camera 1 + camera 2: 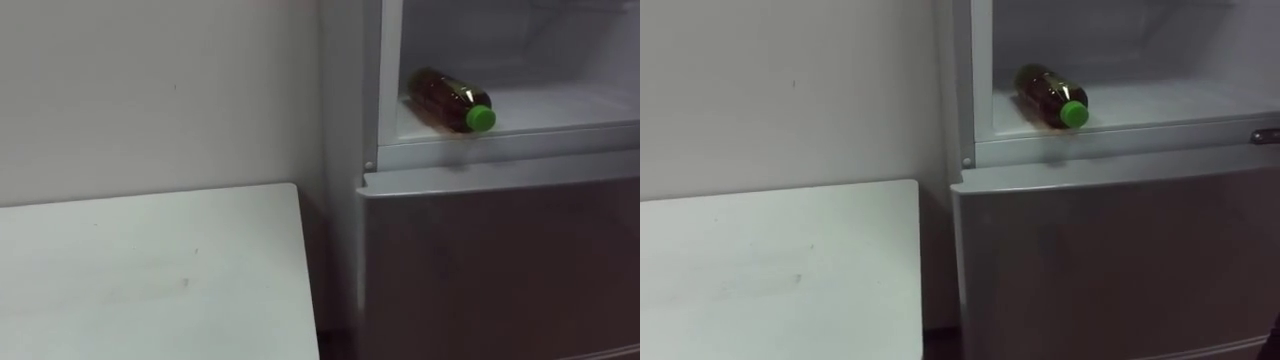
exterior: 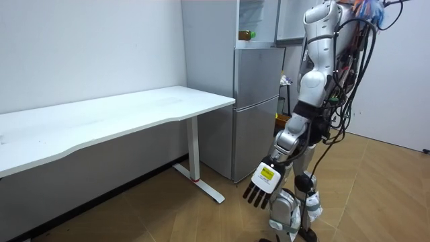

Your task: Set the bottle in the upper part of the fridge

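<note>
The bottle [image 1: 452, 100] is lying on its side on the floor of the upper fridge compartment [image 1: 520, 148], close to the front edge. It is sitting toward the left side of the opening, and its green cap [image 1: 481, 118] is pointing out toward the front and to the right. The liquid inside is showing brown. Nothing is touching the bottle, and it is resting free of either hand. The compartment is standing open, while the lower fridge door [image 1: 500, 260] beneath it is sitting shut.

Left of the fridge, the white counter [image 1: 150, 270] is reaching up to the plain wall [image 1: 150, 90], with its corner just beside the fridge's side.

In the room view, the robot is standing upright on the wooden floor [image 2: 168, 215], just in front of the fridge and facing it. The counter is stretching away toward the room view's left. The left hand [image 2: 263, 180] is hanging low at the robot's side, on the side toward the camera. It is well below the bottle and apart from the fridge. Its fingers [image 2: 255, 197] are hanging straight and pointing down at the floor, lying side by side with small gaps between them and holding nothing.
</note>
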`<state>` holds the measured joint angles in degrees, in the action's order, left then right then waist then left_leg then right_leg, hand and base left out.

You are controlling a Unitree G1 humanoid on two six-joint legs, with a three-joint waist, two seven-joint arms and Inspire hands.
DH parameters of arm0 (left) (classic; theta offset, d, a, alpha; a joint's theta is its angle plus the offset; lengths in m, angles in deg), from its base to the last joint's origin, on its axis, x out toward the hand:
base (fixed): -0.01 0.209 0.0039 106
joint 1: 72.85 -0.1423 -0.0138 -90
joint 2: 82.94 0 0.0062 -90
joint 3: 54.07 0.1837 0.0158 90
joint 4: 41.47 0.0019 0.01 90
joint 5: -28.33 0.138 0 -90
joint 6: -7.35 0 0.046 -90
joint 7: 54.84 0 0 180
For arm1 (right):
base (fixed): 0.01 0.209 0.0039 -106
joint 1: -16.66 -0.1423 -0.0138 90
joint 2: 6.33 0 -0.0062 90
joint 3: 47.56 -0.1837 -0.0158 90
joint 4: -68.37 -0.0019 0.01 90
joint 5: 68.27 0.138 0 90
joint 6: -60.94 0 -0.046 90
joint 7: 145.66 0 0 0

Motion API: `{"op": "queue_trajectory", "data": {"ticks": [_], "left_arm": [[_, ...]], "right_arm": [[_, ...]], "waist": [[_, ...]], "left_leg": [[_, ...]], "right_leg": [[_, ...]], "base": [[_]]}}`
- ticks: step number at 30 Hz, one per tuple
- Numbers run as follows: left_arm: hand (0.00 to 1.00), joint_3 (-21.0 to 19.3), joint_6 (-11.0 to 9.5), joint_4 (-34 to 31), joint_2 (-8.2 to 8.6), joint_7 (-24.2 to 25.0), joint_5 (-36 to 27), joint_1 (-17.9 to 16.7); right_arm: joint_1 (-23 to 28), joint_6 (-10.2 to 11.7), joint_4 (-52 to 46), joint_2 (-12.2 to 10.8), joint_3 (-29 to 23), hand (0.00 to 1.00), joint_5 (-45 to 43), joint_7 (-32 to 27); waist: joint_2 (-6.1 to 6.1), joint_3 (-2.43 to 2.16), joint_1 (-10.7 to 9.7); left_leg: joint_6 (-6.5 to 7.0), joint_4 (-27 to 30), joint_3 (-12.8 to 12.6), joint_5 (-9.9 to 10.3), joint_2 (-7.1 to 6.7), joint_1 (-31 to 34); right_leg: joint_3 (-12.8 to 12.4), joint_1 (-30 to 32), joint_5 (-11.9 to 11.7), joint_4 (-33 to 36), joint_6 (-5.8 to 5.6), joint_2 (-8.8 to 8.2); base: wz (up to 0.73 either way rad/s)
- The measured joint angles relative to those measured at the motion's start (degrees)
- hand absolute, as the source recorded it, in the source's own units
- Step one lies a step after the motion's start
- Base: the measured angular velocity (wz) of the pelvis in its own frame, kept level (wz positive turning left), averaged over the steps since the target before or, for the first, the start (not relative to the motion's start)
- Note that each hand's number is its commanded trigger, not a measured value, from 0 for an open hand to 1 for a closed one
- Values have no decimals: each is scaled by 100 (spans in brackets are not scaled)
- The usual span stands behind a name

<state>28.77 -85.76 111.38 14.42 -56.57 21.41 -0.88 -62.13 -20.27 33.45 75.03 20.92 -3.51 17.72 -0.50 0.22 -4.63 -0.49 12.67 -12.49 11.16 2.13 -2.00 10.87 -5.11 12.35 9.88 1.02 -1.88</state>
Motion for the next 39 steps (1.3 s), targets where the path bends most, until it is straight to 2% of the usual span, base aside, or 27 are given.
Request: {"op": "queue_trajectory", "data": {"ticks": [3,6,11,13,17,21,25,30,35,39], "left_arm": [[0,-190,-2,-1,40,-28,-4,66],[0,-199,-53,-2,35,-38,-22,53],[0,-204,-103,-212,45,-51,-24,-4],[0,-204,-103,-304,42,-61,-23,-38],[0,-203,-104,-376,37,-68,-22,-52],[0,-204,-105,-376,29,-68,-16,-61],[0,-222,-116,-555,28,-67,35,-68],[0,-390,-217,-553,18,-67,152,-108],[0,-396,-222,-515,-38,-66,161,-214],[0,-397,-222,-504,-59,-66,196,-289]], "right_arm": [[11,12,-227,4,-157,0,4,-423],[8,66,-718,37,-405,0,-21,-878],[130,140,-1671,244,-560,0,-29,-1588],[126,160,-2108,254,-674,0,-248,-1853],[95,272,-2655,403,-723,0,-749,-2472],[93,350,-3422,475,-731,0,-1608,-3069],[90,387,-4203,735,-868,0,-1804,-3298],[47,450,-4574,1107,-984,0,-2267,-3503],[-7,441,-5402,1141,-1077,0,-2924,-3532],[-213,437,-5783,1273,-1147,0,-3253,-3533]], "waist": [[-59,-7,11],[-60,-13,-13],[-100,-15,-78],[-133,-15,-159],[-219,-11,-141],[-203,-10,-125],[-200,-14,-117],[-214,-22,-84],[-246,-32,-35],[-353,-32,18]], "left_leg": [[-1,-34,-36,0,-3,-24],[-1,-84,-160,1,-6,-103],[0,-163,-180,0,-59,-175],[1,-178,-159,0,-80,-173],[2,-197,-159,0,-91,-153],[1,-197,-166,1,-92,-158],[1,-196,-158,1,-92,-154],[2,-195,-144,0,-91,-162],[3,-195,-145,-1,-91,-172],[3,-192,-106,0,-92,-164]], "right_leg": [[-43,1,0,0,0,3],[-133,-2,0,7,-3,0],[-141,1,55,65,-41,-15],[-141,5,94,88,-64,-26],[-147,27,99,77,-73,-29],[-183,38,98,76,-70,-19],[-157,37,97,77,-70,-19],[-150,34,96,89,-67,-17],[-148,30,94,105,-63,-16],[-127,25,92,99,-62,-15]], "base": [[-6],[-18],[-3],[9],[-1],[-4],[2],[0],[0],[3]]}}
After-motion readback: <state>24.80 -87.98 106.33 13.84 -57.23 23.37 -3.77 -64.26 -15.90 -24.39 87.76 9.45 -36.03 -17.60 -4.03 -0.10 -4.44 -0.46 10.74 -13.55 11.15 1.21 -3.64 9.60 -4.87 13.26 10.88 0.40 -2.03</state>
